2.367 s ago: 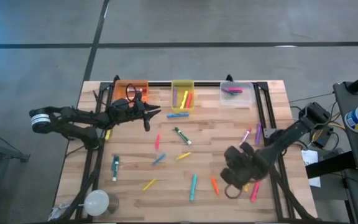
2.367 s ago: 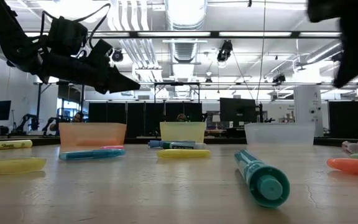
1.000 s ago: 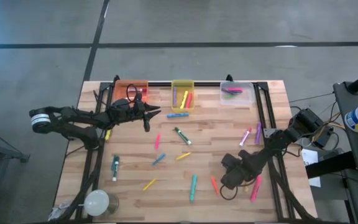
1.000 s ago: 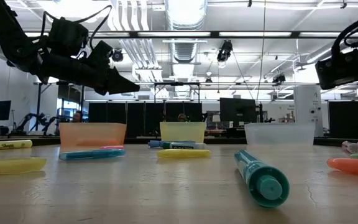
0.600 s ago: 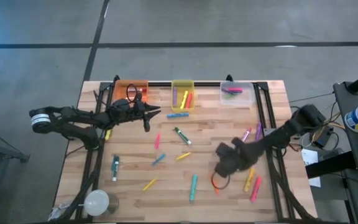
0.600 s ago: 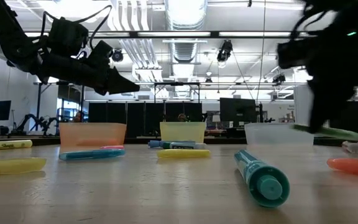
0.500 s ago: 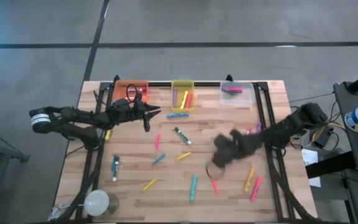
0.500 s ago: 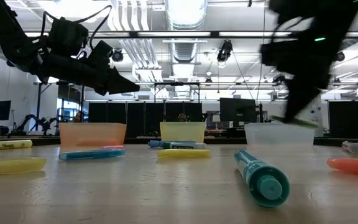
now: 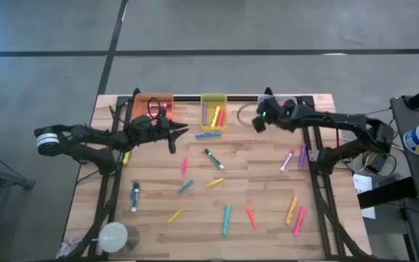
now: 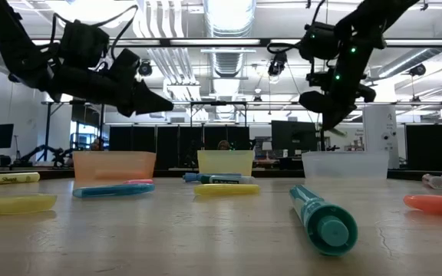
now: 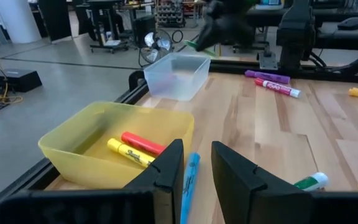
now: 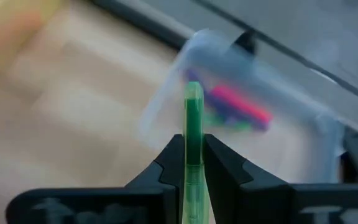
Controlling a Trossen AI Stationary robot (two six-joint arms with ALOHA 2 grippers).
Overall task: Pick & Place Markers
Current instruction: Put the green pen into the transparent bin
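Right pincer (image 12: 193,163) raised above the back of the worktop (image 9: 253,171), just beside the clear bin (image 9: 286,109), fingers clamped on a green marker (image 12: 193,118). Marker is thin, bright green and translucent-looking, standing straight out between the two dark fingers; in the right wrist view its tip points toward the clear bin (image 12: 229,93), which already holds pink and green markers.

Left pincer (image 11: 194,163) hangs over the worktop near the orange bin (image 9: 153,104). Fingers slightly apart, nothing between them; through the gap shows a blue marker (image 11: 188,186) lying on the wood just beside the yellow bin (image 11: 114,146).

Yellow bin contents: one purple marker, one yellow marker (image 11: 129,154) and one red marker (image 11: 143,142), side by side, capped, short.

Loose markers scattered across the worktop, all lying flat: pink (image 9: 184,165), dark green with a white label (image 9: 212,159), teal (image 9: 226,218), orange-red (image 9: 252,217), yellow (image 9: 174,216), and a pink and a purple one near the right rail (image 9: 294,156). Low view: a teal capped marker (image 10: 323,217) lies nearest the camera.
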